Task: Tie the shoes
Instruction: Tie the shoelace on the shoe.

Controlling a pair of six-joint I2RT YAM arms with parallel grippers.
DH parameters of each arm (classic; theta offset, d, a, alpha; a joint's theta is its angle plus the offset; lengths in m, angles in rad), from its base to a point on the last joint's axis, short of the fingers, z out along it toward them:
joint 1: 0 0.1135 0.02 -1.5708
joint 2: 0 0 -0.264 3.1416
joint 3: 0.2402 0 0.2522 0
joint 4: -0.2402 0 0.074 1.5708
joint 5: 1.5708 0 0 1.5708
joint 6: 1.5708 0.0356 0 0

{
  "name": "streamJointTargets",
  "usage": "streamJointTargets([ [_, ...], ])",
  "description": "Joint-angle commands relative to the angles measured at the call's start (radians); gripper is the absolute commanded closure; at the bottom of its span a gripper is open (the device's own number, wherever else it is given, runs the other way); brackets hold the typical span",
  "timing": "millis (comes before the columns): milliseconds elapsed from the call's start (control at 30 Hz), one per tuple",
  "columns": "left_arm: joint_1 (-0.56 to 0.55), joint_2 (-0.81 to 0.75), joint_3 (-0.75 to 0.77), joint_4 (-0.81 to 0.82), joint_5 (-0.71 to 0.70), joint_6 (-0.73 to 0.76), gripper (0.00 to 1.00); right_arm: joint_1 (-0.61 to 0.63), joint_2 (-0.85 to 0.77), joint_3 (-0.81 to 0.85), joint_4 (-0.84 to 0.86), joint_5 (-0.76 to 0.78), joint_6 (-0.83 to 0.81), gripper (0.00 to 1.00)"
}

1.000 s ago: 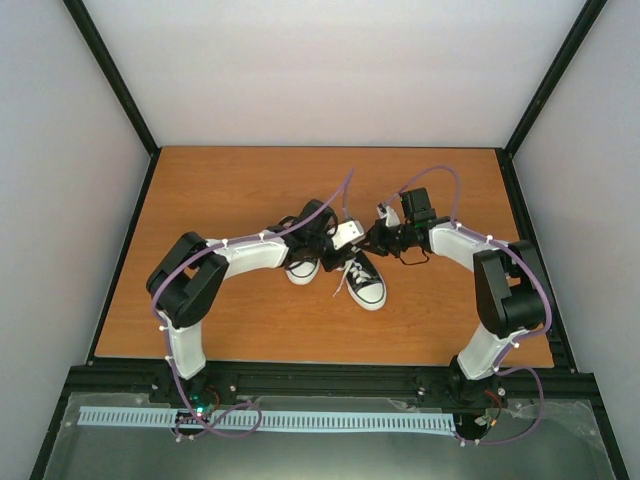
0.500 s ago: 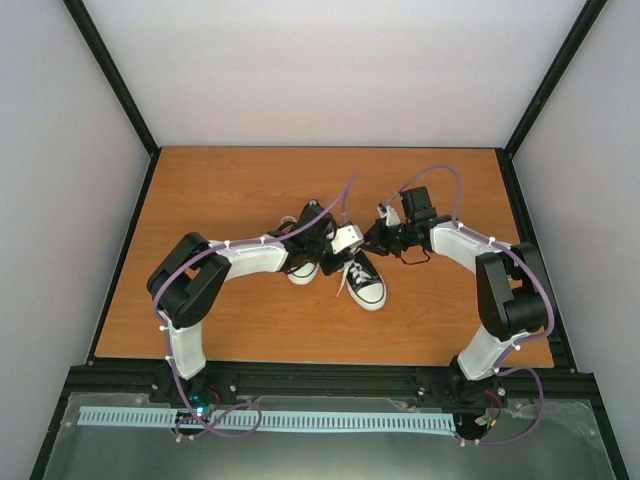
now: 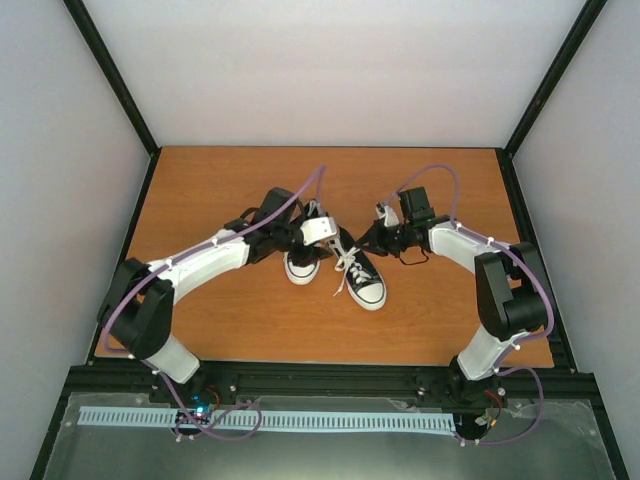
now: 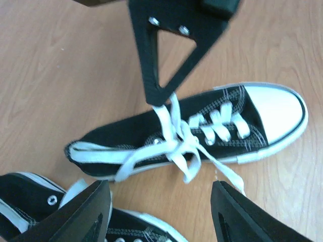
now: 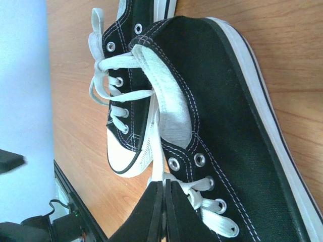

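Reader: Grip first: which end effector holds anything?

Describer: Right end effector (image 5: 164,189), clenched on a white lace (image 4: 169,118). Left end effector (image 4: 160,185) hangs spread and empty over that shoe (image 4: 229,108), whose long axis lies across its fingers (image 4: 86,217), toe to the right in its wrist view.

Reader: Other shoe (image 4: 30,201)?

Describer: Just beside it on the bench (image 3: 220,190). Both wrist views show the laces crossing; overhead they are small.

No legible lettering, brand mark or number on the shoes (image 3: 364,281) or elsewhere.
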Motion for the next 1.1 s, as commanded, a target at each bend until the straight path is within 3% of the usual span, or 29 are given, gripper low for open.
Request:
streamJointTargets([
  [0,-0.016,0.042,-0.090,-0.013,-0.037,0.099,0.44,0.017,0.021,0.018,0.011,0.010,-0.010,0.97],
  [100,-0.037,0.122,-0.060,0.031,-0.116,0.058,0.45,0.021,0.020,0.020,0.013,0.013,-0.009,0.97],
  [367,-0.078,0.231,-0.040,0.183,-0.161,0.057,0.39,0.025,0.018,0.016,0.019,0.018,-0.003,0.97],
  [533,-0.093,0.256,-0.062,0.248,-0.150,0.061,0.42,0.025,0.014,0.014,0.014,0.019,-0.004,0.97],
  [667,-0.092,0.254,-0.074,0.275,-0.161,0.043,0.57,0.025,0.017,0.018,0.003,0.023,-0.013,0.97],
  [833,-0.093,0.240,-0.024,0.204,-0.160,0.019,0.96,0.025,0.019,0.026,-0.015,0.032,-0.026,0.97],
  [933,-0.088,0.213,0.043,0.045,-0.115,0.019,0.99,0.025,0.010,0.031,-0.035,0.045,-0.042,0.97],
  [1067,-0.072,0.195,0.127,-0.155,0.081,-0.011,0.99,0.031,-0.002,0.017,-0.025,0.032,-0.047,0.97],
])
